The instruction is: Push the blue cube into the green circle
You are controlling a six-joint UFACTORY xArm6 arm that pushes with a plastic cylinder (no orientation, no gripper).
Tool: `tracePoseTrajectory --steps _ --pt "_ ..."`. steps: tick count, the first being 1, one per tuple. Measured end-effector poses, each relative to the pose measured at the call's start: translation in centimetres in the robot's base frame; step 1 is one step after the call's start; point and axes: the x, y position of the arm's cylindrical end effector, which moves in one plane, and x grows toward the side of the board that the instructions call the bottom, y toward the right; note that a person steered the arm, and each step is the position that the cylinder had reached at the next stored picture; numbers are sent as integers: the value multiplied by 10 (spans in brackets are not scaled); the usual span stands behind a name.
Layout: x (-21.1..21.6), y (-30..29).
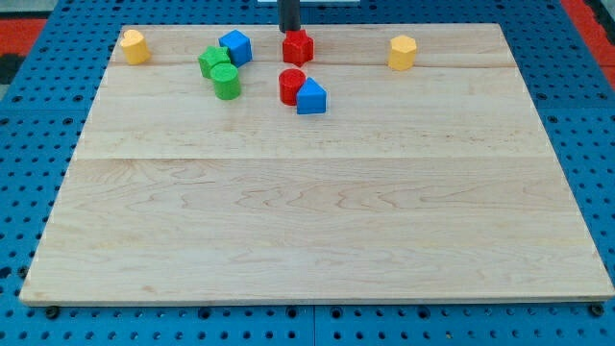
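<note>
1. Tabletop: pale wooden board filling most of the view, set on a blue pegboard surface; all blocks gathered along the view's top, lower part bare wood.
2. Dark rod entering from the view's top edge, near centre; my tip right at the top side of the red star-shaped block, apparently touching it, though contact hard to confirm. No claw on this arm, so nothing to open, close or hold; just the plain rod end.
3. Blue cube near the view's top, left of the red star-shaped block and well clear of my tip, just beside the green star-like block at its lower left.
4. Green circle, a short cylinder, just below the green star-like block and touching it; close to the blue cube, diagonally below, not in contact.
5. Red cylinder and blue triangular-roofed block pressed together, below the red star-shaped block.
6. Yellow block at the top-left corner; a second yellow block at the view's top right, both well apart from the rest.
</note>
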Motion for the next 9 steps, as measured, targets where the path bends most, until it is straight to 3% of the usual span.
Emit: tracePoseTrajectory --steps 2,4,6,8,9 --pt "-2 -21" --pt "46 -44" --pt "11 -69" --pt "105 -74" --pt "105 -58"
